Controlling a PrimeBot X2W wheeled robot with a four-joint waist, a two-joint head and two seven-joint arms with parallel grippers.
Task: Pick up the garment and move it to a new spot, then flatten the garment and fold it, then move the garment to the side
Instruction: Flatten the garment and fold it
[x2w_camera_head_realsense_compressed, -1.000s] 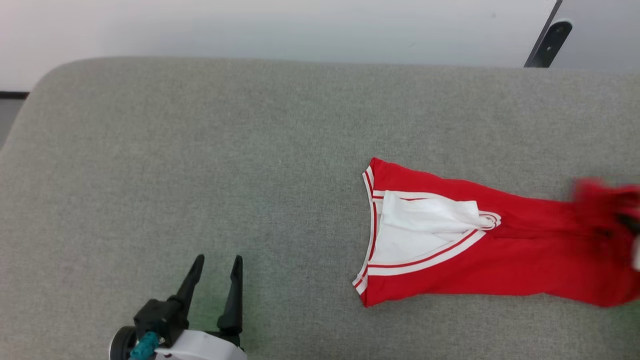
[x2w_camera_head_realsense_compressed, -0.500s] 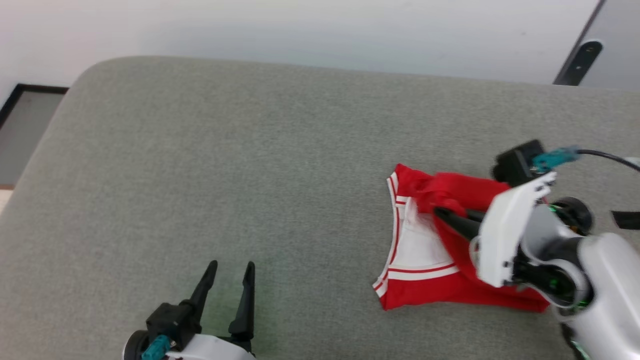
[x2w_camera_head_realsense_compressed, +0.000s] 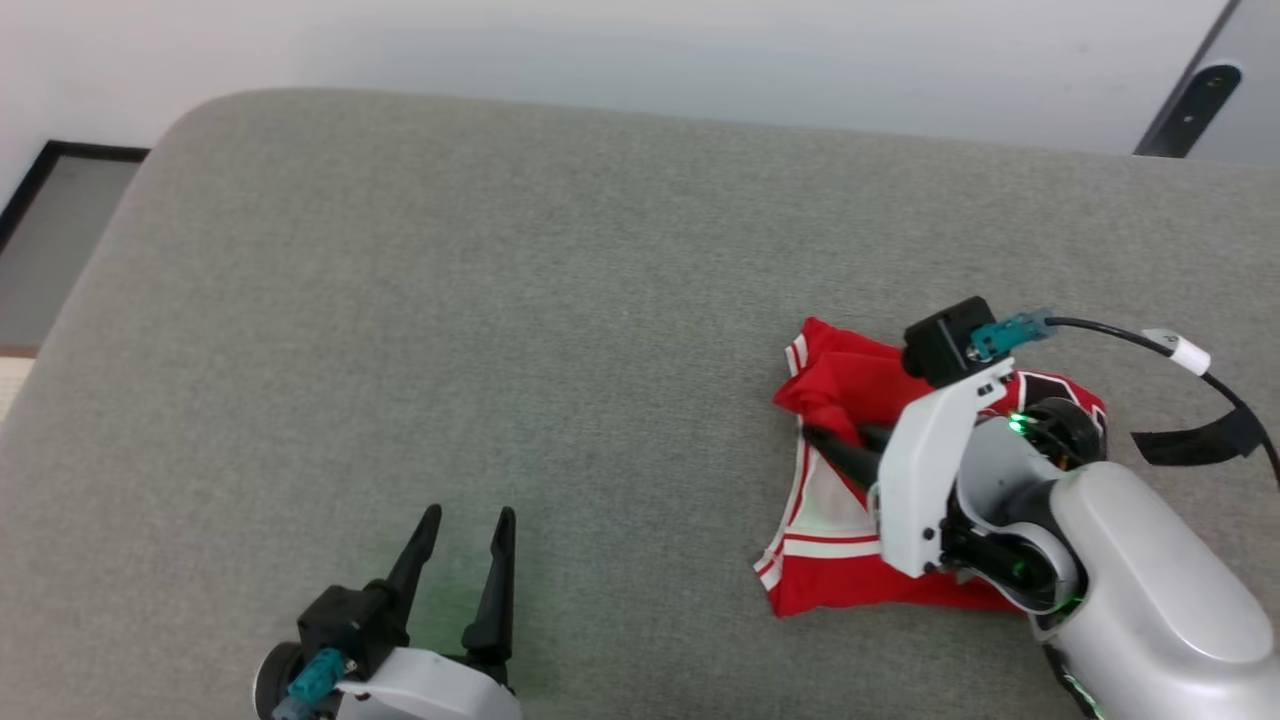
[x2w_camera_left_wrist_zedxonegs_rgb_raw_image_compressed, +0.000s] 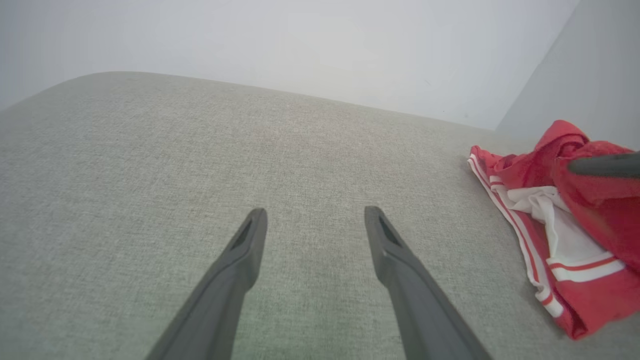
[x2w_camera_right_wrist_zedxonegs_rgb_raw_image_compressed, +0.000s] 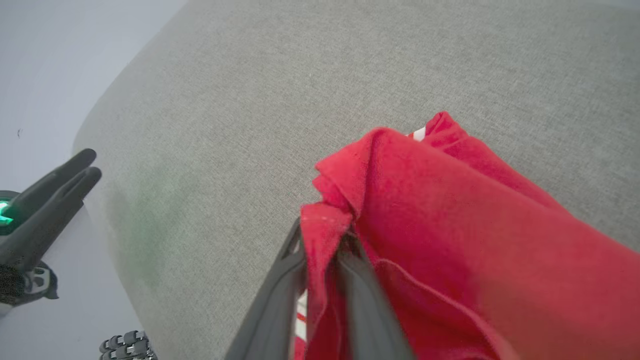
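The garment (x2w_camera_head_realsense_compressed: 850, 590), a red shirt with white panel and white stripe trim, lies bunched and doubled over at the right of the grey cushion. A bit of black-and-white print (x2w_camera_head_realsense_compressed: 1050, 385) peeks out behind my right wrist. My right gripper (x2w_camera_head_realsense_compressed: 835, 437) is shut on a fold of the red fabric (x2w_camera_right_wrist_zedxonegs_rgb_raw_image_compressed: 450, 225), holding it just above the lower layer; its fingers (x2w_camera_right_wrist_zedxonegs_rgb_raw_image_compressed: 360, 285) pinch the cloth. My left gripper (x2w_camera_head_realsense_compressed: 470, 514) stands open over bare cushion at the lower left, well apart from the shirt (x2w_camera_left_wrist_zedxonegs_rgb_raw_image_compressed: 575, 210), with nothing between its fingers (x2w_camera_left_wrist_zedxonegs_rgb_raw_image_compressed: 250, 240).
The grey upholstered surface (x2w_camera_head_realsense_compressed: 500, 300) has a rounded far-left corner and a white wall behind it. A dark-framed panel (x2w_camera_head_realsense_compressed: 60, 240) lies beyond its left edge. A dark bar (x2w_camera_head_realsense_compressed: 1195, 105) leans at the top right. A cable and black strap (x2w_camera_head_realsense_compressed: 1200, 440) trail from my right wrist.
The right gripper has carried the shirt's right end leftwards over the rest, doubling the long spread garment into a short bundle. The head camera has shifted; the left gripper stays open.
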